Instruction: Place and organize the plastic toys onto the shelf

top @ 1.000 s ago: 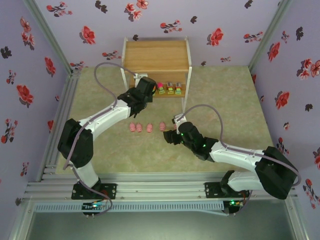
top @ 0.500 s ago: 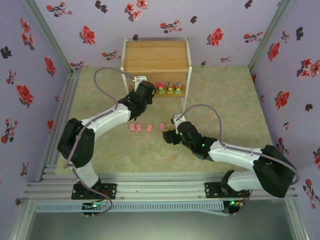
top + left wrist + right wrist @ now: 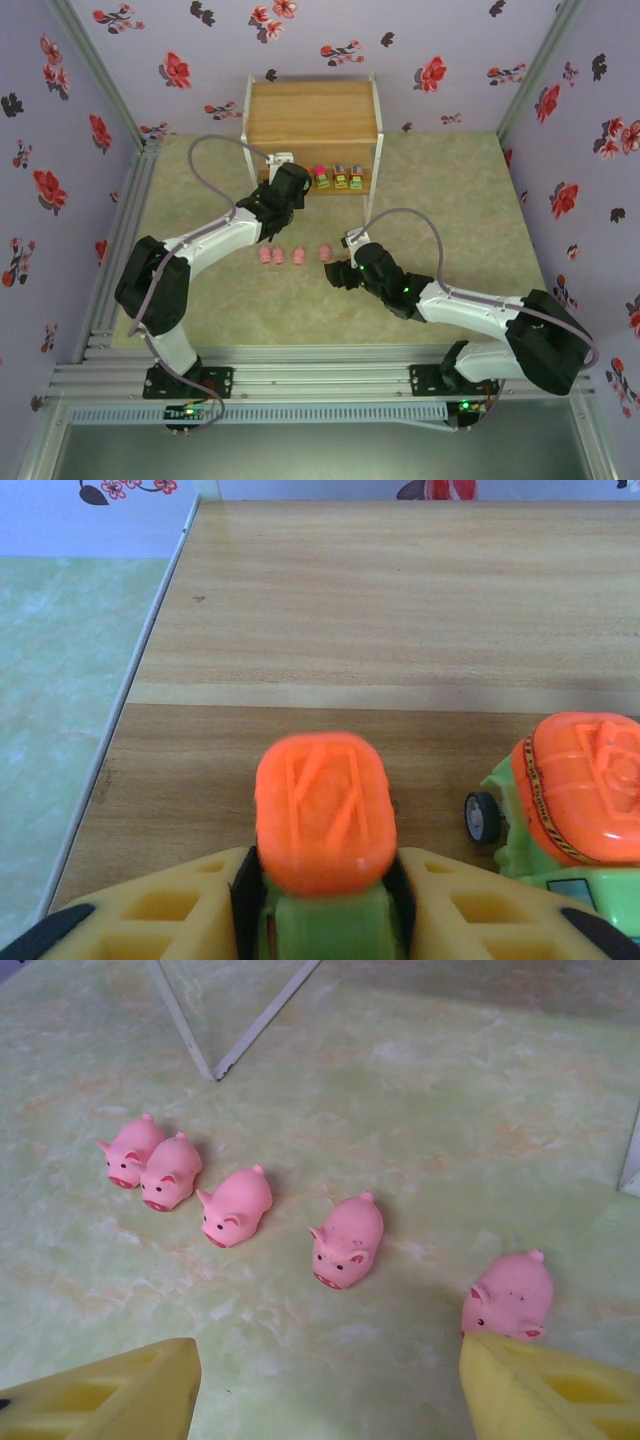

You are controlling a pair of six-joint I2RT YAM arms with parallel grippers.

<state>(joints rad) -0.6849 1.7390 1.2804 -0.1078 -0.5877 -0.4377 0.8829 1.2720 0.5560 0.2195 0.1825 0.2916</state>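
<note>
Right wrist view shows the right gripper [image 3: 328,1355] low over the table [image 3: 450,1080], toward its near edge, jaws spread wide and holding nothing. The nearest pig [image 3: 510,1296] does not lie between the jaws. It sits off to one side, just at the tip of the finger on the picture's right, body pointing roughly back toward the camera. A second pig [image 3: 346,1241] lies closer to the midline but farther ahead, and three more trail off toward the table's left edge. A grab would probably need a sideways shift first, to centre one pig across its narrow flanks. In the top external view this arm is clearly the nearer one to the row.

Farther off, the left gripper [image 3: 325,860] reaches into the shelf [image 3: 312,110]. Its fingers flank an orange-topped toy [image 3: 322,815] standing upright on the lower board [image 3: 350,600], near that board's left edge. Whether the jaws are gripping it or have let go cannot be told. Another orange-topped toy [image 3: 580,790] stands just beside it, apart, so a straight pull back looks safest.
</note>
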